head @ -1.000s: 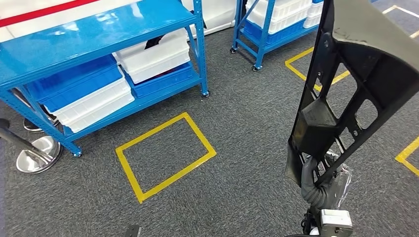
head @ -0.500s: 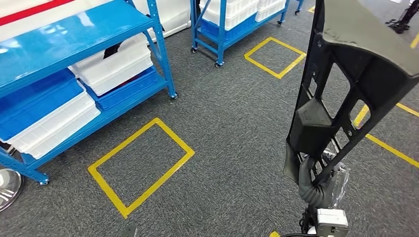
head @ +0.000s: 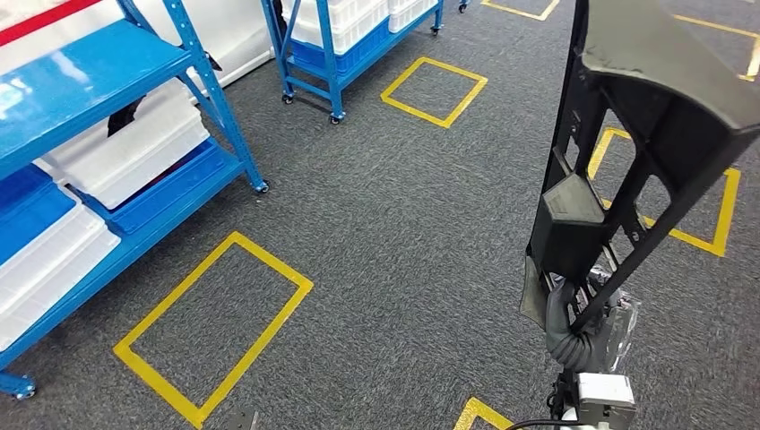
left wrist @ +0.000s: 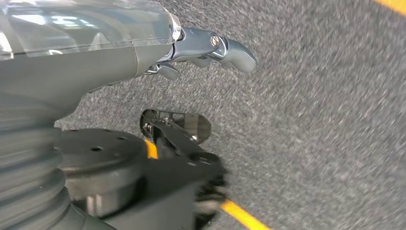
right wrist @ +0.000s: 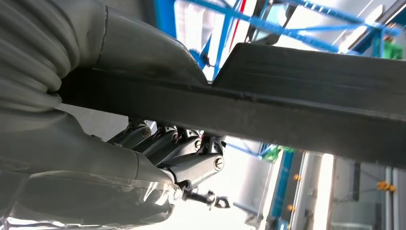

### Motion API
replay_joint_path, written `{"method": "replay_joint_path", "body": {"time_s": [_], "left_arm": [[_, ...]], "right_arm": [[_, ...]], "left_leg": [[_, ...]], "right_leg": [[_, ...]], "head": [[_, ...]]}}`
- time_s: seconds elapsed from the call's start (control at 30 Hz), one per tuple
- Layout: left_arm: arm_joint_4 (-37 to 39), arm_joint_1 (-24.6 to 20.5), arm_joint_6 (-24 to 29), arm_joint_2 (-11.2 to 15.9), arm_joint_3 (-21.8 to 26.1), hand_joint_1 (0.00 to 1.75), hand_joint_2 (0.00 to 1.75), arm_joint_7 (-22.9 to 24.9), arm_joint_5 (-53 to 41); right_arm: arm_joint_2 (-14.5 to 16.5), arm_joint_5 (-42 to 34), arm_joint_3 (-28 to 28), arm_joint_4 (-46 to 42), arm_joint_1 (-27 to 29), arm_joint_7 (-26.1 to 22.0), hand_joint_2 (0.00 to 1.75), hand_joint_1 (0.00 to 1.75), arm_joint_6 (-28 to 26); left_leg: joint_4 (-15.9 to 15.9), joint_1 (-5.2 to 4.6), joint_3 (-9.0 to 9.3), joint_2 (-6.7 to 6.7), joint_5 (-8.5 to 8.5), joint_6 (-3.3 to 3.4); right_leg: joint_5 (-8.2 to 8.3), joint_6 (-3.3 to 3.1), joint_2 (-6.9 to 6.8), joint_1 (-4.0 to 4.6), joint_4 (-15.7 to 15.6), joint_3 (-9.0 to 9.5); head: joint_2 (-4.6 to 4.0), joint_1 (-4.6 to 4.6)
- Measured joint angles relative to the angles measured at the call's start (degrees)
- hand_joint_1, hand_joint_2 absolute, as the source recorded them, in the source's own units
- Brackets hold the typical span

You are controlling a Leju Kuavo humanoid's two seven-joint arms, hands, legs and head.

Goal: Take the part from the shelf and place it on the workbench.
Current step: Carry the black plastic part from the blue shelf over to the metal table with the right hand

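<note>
Saw speckled dark grey carpet point(head: 403, 224) across the whole floor. Spotted a big blue steel shelving unit point(head: 81, 81) off to the left of the head view, loaded with white and blue plastic bins point(head: 125, 152). Noticed a second blue rack on castors point(head: 332, 54) further back. Counted a few yellow tape rectangles point(head: 273, 260) marked out on the carpet between and beyond them.

Found the task's thing well clear of the shelves: a long black frame-like part with open cut-outs and a boxy section in the middle point(head: 574, 224), carried upright in the air on the robot's right side, lower end down by the wrist. Had the right hand point(head: 566, 333) wrapped around that lower end. Confirmed it from the right wrist view, with dark fingers point(right wrist: 191, 170) curled tight under the part's black bar point(right wrist: 287, 96). Looked like a firm hold.

Caught the left hand point(left wrist: 210, 45) hanging low over the carpet, holding nothing, thumb stuck out and loosely open as far as could be made out.

Read this as the carry leg: pick-up done, placing not yet done. Figured the next move called for walking on to the workbench, keeping that tall part steady and clear of the racks, then lowering it flat before letting go. Wouldn't trust a one-handed grip at the very end with any sudden turns, honestly.
</note>
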Motion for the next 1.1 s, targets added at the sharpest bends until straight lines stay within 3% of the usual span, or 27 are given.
{"method": "replay_joint_path", "body": {"time_s": [0.03,0.07,0.13,0.2,0.23,0.27,0.3,0.33,0.4,0.43,0.5,0.53,0.57,0.63,0.7,0.77,0.8,0.87,0.93,1.0,1.03,1.1], "left_arm": [[0.0,0.08,0.0,-0.01,-0.01,0.0,1.75,0.0,0.0],[0.0,0.09,0.0,-0.01,-0.02,0.0,1.75,0.0,0.0],[0.0,0.05,0.01,0.0,-0.02,0.0,1.75,0.0,0.0],[0.0,-0.01,0.05,0.02,-0.02,0.0,1.75,0.01,0.01],[0.0,-0.04,0.09,0.02,-0.02,0.0,1.75,0.02,0.05],[0.0,-0.11,0.15,0.01,-0.02,0.0,1.75,0.03,0.1],[0.0,-0.19,0.25,-0.01,-0.02,0.0,1.75,0.04,0.15],[0.0,-0.25,0.34,-0.03,-0.02,0.0,1.75,0.05,0.19],[0.0,-0.24,0.55,-0.08,-0.01,0.0,1.75,0.12,0.21],[0.0,-0.15,0.61,-0.09,-0.01,0.0,1.75,0.17,0.23],[0.0,0.0,0.77,-0.11,-0.01,0.0,1.75,0.36,0.29],[0.0,0.0,0.84,-0.13,-0.02,0.0,1.75,0.45,0.35],[0.0,-0.06,0.91,-0.18,-0.02,0.0,1.75,0.52,0.46],[0.0,-0.17,0.96,-0.32,-0.02,0.0,1.75,0.54,0.74],[0.0,-0.22,0.96,-0.42,-0.02,0.0,1.75,0.51,0.88],[0.0,-0.27,0.9,-0.52,-0.02,0.0,1.75,0.48,0.87],[0.0,-0.34,0.86,-0.59,-0.02,0.0,1.75,0.46,0.87],[0.0,-0.43,0.81,-0.68,-0.02,0.0,1.75,0.4,0.86],[0.0,-0.3,0.81,-0.7,-0.03,0.0,1.75,0.35,0.85],[0.0,-0.11,0.81,-0.71,-0.05,0.0,1.75,0.35,0.85],[0.0,-0.09,0.81,-0.71,-0.06,0.0,1.75,0.35,0.85],[0.0,-0.17,0.81,-0.71,-0.08,0.0,1.75,0.35,0.85]], "right_arm": [[0.0,0.0,0.0,0.02,0.02,0.01,1.75,1.75,0.0],[0.01,0.0,0.0,0.02,0.03,0.01,1.75,1.75,0.0],[0.01,0.0,0.0,0.02,-0.04,0.01,1.75,1.75,0.0],[0.01,-0.02,0.0,0.02,-0.14,0.11,1.75,1.75,0.13],[0.01,-0.09,0.0,0.04,-0.15,0.25,1.75,1.75,0.28],[-0.02,-0.25,-0.01,0.08,-0.13,0.43,1.75,1.75,0.52],[-0.08,-0.47,-0.03,0.15,-0.1,0.58,1.75,1.75,0.76],[-0.14,-0.72,-0.06,0.27,-0.18,0.7,1.75,1.75,0.99],[-0.24,-1.07,-0.1,0.61,-0.54,0.78,1.75,1.75,1.3],[-0.24,-1.15,-0.1,0.8,-0.73,0.79,1.75,1.75,1.4],[-0.22,-1.31,-0.09,1.29,-0.89,0.8,1.75,1.75,1.51],[-0.22,-1.36,-0.1,1.57,-0.99,0.8,1.75,1.75,1.55],[-0.22,-1.4,-0.1,1.82,-1.16,0.82,1.75,1.75,1.61],[-0.22,-1.37,-0.12,2.16,-1.74,0.87,1.75,1.75,1.7],[-0.21,-1.2,-0.14,2.36,-2.13,0.92,1.75,1.75,1.76],[-0.2,-0.99,-0.31,2.59,-2.1,0.97,1.75,1.75,1.8],[-0.21,-0.86,-0.5,2.73,-2.04,1.01,1.75,1.75,1.83],[-0.19,-0.61,-0.87,2.98,-2.22,1.06,1.75,1.75,1.89],[-0.07,-0.32,-1.05,3.27,-2.6,1.08,1.75,1.75,1.93],[0.02,0.07,-1.21,3.64,-2.74,1.1,1.75,1.75,1.93],[0.02,0.21,-1.3,3.79,-2.74,1.13,1.75,1.75,1.93],[0.02,0.35,-1.42,3.95,-2.79,1.19,1.75,1.75,1.91]], "left_leg": [[-0.51,0.03,0.03,-0.08,1.15,0.09],[-3.11,0.07,1.02,-0.34,3.18,0.22],[-10.48,0.23,3.96,-2.72,6.9,0.62],[-14.46,0.23,5.46,-5.08,8.04,0.98],[-14.78,0.12,5.55,-5.32,7.95,1.17],[-14.99,0.09,5.59,-4.71,8.11,1.48],[-15.29,0.1,5.65,-4.0,8.39,1.89],[-15.62,0.14,5.71,-3.25,8.69,2.34],[-16.05,0.03,5.72,-1.61,9.05,2.97],[-16.07,-0.11,5.66,-0.77,9.06,3.12],[-16.01,-0.29,5.54,1.0,8.99,3.19],[-15.97,-0.32,5.51,1.86,8.93,3.17],[-15.91,-0.33,5.51,2.65,8.84,3.08],[-15.6,-0.5,5.56,4.06,8.47,2.6],[-15.31,-0.8,5.68,5.19,8.07,1.99],[-15.35,-0.89,5.94,6.28,7.87,1.44],[-15.2,-0.76,6.01,6.11,7.61,1.1],[-12.66,-0.45,5.11,3.82,5.67,0.58],[-5.63,-0.26,1.98,0.95,1.93,0.37],[1.05,-0.24,-1.35,0.09,-0.21,0.4],[1.69,-0.24,-1.87,-0.04,0.35,0.51],[-3.72,-0.24,0.17,-1.01,4.43,0.98]], "right_leg": [[0.03,0.0,0.86,0.03,0.04,0.01],[0.06,0.06,1.75,0.03,0.08,0.06],[0.14,0.39,3.28,0.01,0.24,0.0],[0.45,1.14,4.69,-0.22,0.34,-0.54],[0.71,1.64,5.38,-0.37,0.29,-0.85],[0.96,2.09,5.94,-0.53,0.16,-1.11],[0.93,2.35,5.35,-0.56,0.31,-1.35],[0.36,2.52,3.87,-0.45,1.13,-1.83],[-2.65,2.61,-0.15,-0.27,6.08,-4.14],[-4.53,2.72,-1.29,-0.23,9.73,-5.81],[-6.32,2.97,-1.85,-0.31,14.91,-7.99],[-5.74,3.04,-2.04,-0.33,14.71,-7.63],[-4.35,3.05,-2.42,-0.32,12.36,-6.14],[-1.64,2.79,-4.66,0.0,4.83,-1.77],[-0.92,2.14,-6.1,0.49,0.66,0.38],[-0.97,1.43,-5.1,0.74,0.34,0.28],[-0.88,1.11,-4.47,0.7,0.22,0.29],[-0.64,0.37,-3.21,0.43,-0.03,0.36],[-0.54,-0.11,-1.86,0.39,-0.07,0.37],[-0.51,-0.25,-0.16,0.55,-0.06,0.38],[-0.51,-0.26,0.73,0.63,-0.04,0.42],[-0.5,-0.25,2.48,0.7,0.02,0.58]], "head": [[0.0,0.0],[0.01,0.0],[0.0,0.01],[0.0,0.0],[0.0,0.01],[0.0,0.0],[0.0,0.01],[0.0,0.02],[0.0,0.03],[0.0,0.04],[0.0,0.04],[-0.01,0.04],[-0.01,0.04],[0.0,0.04],[0.01,0.02],[0.01,0.01],[0.01,0.02],[0.0,0.02],[0.0,0.02],[0.01,0.02],[0.01,0.02],[0.0,0.02]]}}
